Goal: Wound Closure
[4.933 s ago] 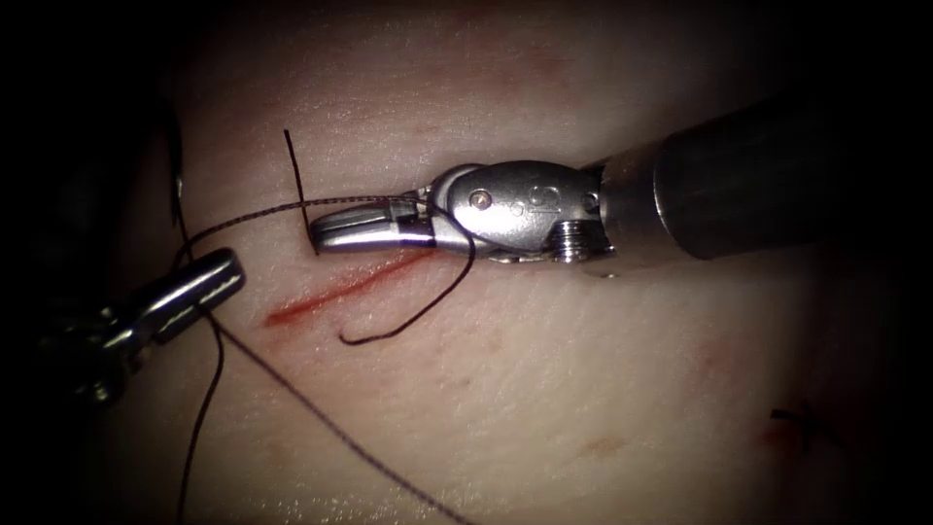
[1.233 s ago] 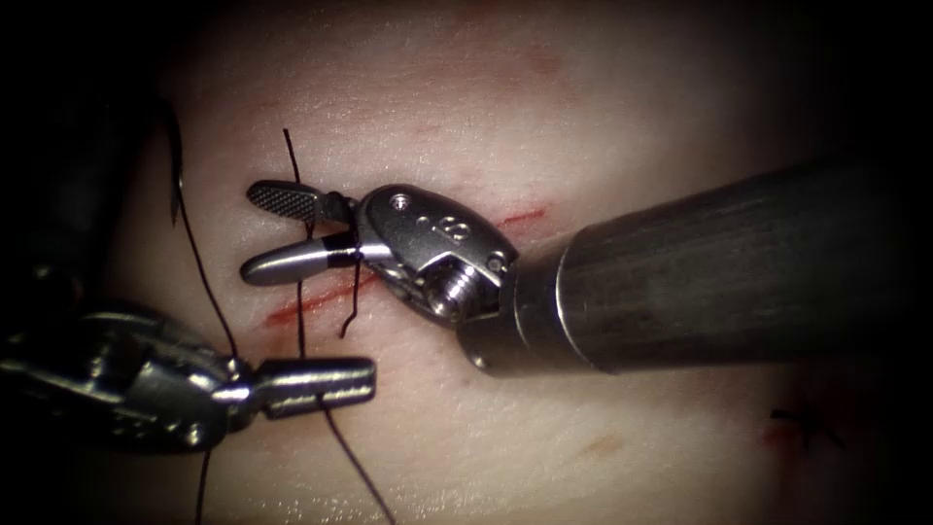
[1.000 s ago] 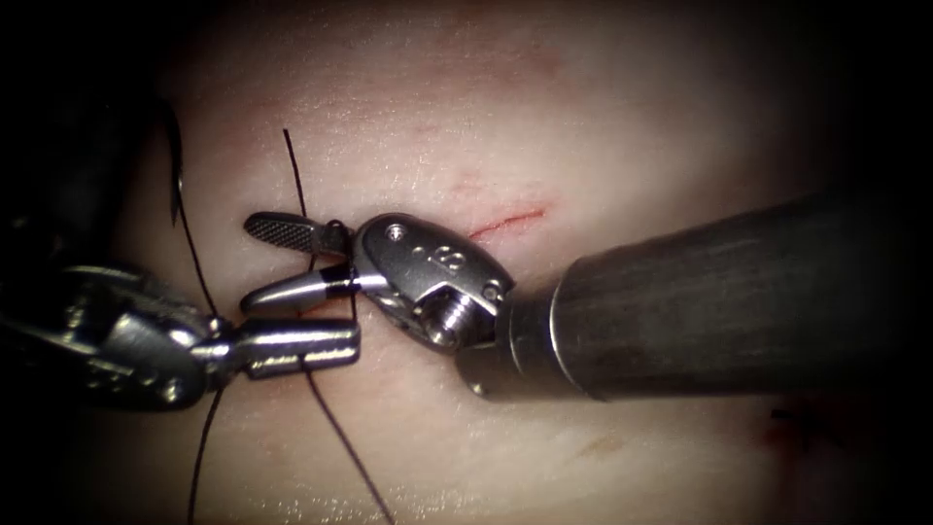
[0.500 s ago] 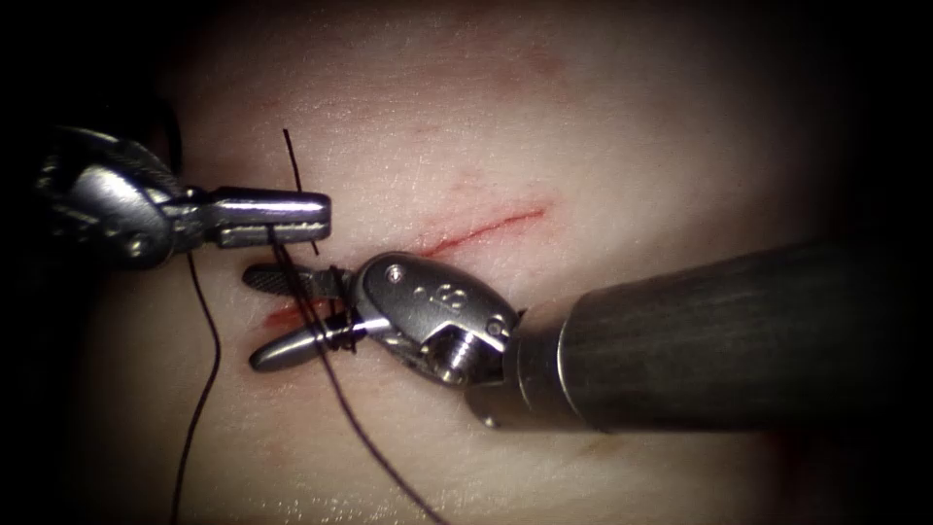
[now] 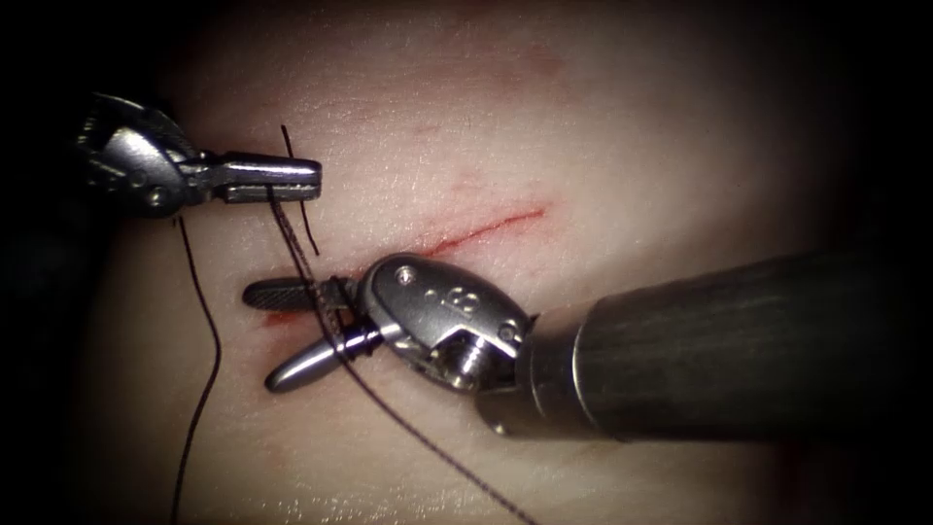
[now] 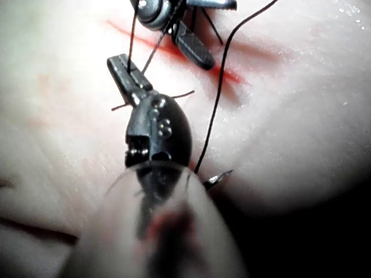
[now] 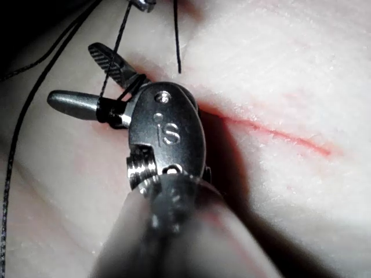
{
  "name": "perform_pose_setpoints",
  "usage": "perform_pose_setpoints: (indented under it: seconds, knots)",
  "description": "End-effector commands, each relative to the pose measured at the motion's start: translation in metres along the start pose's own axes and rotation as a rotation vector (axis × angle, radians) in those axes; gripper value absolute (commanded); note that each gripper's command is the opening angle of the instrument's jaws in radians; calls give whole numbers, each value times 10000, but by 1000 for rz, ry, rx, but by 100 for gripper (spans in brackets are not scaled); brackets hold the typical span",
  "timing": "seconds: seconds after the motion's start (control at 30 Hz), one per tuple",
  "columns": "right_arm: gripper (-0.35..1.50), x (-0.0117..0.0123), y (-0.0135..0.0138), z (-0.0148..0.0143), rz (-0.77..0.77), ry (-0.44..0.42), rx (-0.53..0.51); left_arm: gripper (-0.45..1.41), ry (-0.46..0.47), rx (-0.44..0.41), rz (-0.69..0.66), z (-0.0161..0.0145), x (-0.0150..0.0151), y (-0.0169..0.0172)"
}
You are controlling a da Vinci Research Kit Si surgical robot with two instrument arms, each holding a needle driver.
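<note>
Left tool (image 5: pixel 277 180): jaws closed on the thread (image 5: pixel 292 238), clamped near the tips, pointing right; wrist and shaft run off to the left. Same clamp seen in the left wrist view (image 6: pixel 124 72).

Right tool (image 5: pixel 292 331): jaws spread apart, pointing left, holding nothing. Thread is wrapped around the jaws at their base, by the hinge; the wraps are clear in the right wrist view (image 7: pixel 87 81). Wrist bent, shaft comes in from the right, well behind the jaws.
</note>
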Motion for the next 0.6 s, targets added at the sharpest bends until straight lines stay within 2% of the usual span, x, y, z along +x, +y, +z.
perform_pose_setpoints:
  seconds: [0.03, 0.43, 0.6]
  knots:
    - [111, -8, -1, 4, 2, 13, 2, -45, -5, 0, 1, 7, -6, 6]
    - [114, -9, 3, 2, 14, 99, 45, -45, -52, 9, 13, 6, -40, 31]
    - [96, -10, 7, -4, 22, 144, 62, -45, -72, 21, 11, 3, -48, 46]
